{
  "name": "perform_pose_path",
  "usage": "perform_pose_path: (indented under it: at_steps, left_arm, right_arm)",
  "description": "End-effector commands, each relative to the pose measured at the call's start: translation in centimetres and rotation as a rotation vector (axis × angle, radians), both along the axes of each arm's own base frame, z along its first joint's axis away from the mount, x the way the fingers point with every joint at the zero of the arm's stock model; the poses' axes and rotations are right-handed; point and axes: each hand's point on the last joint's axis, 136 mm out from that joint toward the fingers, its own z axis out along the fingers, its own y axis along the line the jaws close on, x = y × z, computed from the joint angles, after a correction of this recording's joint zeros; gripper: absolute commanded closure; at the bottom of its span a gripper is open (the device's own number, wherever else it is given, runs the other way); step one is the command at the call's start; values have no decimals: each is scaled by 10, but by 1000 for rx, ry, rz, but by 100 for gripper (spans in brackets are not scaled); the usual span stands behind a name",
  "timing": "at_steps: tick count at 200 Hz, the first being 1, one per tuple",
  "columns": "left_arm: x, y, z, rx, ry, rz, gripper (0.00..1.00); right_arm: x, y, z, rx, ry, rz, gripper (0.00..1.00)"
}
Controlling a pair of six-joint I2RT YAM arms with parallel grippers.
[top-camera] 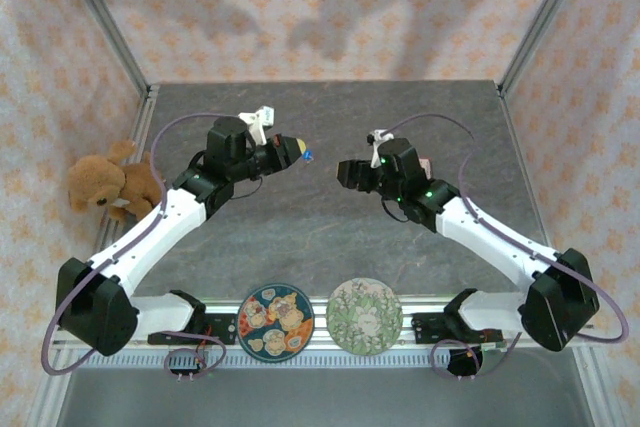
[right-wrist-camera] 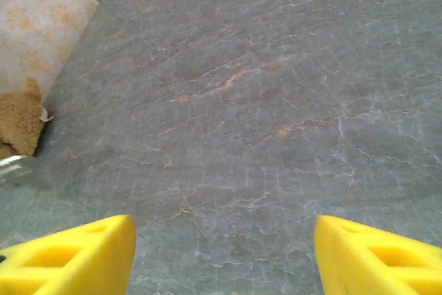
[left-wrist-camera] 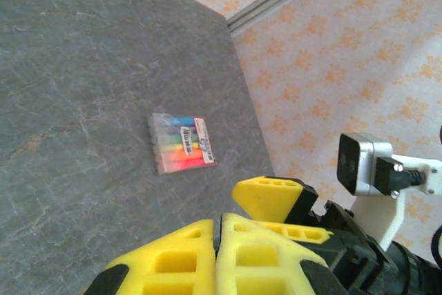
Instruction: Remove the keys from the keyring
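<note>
My left gripper (top-camera: 298, 153) hangs over the middle of the grey table (top-camera: 300, 237) with its yellow pads pressed together. A small blue piece (top-camera: 308, 155) sticks out at its tip and shows as a thin blue sliver (left-wrist-camera: 219, 241) between the pads. I cannot tell whether it is a key or the keyring; the rest is hidden in the pads. My right gripper (top-camera: 342, 173) faces it from the right, a short gap away, open. Its fingers (right-wrist-camera: 69, 257) stand wide apart over bare table with nothing between them, and one fingertip (left-wrist-camera: 271, 197) shows just beyond the left pads.
A brown teddy bear (top-camera: 105, 184) sits against the left wall, also at the left edge of the right wrist view (right-wrist-camera: 17, 126). A pack of coloured highlighters (left-wrist-camera: 181, 143) lies on the table near the right wall. Two patterned plates (top-camera: 275, 320) (top-camera: 365, 315) lie at the near edge between the arm bases.
</note>
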Motion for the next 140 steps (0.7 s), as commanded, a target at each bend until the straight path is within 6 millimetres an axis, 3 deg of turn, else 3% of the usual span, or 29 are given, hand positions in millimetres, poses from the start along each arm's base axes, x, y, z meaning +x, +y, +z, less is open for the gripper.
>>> perform_pose_path:
  at_steps: [1, 30, 57, 104, 140]
  left_arm:
    - [10, 5, 1, 12, 18, 41, 100]
    - [10, 4, 7, -8, 15, 38, 100]
    - [7, 1, 13, -30, 10, 21, 100]
    - [3, -7, 25, -112, 7, -19, 100]
    - [0, -12, 37, -169, -5, -47, 100]
  right_arm:
    - [10, 18, 20, 108, -14, 63, 35]
    - [1, 36, 33, 248, -42, 178, 38]
    - [-15, 55, 58, 362, -83, 323, 35]
    - [-25, 63, 77, 449, -143, 399, 33]
    - [-25, 68, 77, 457, -155, 412, 32]
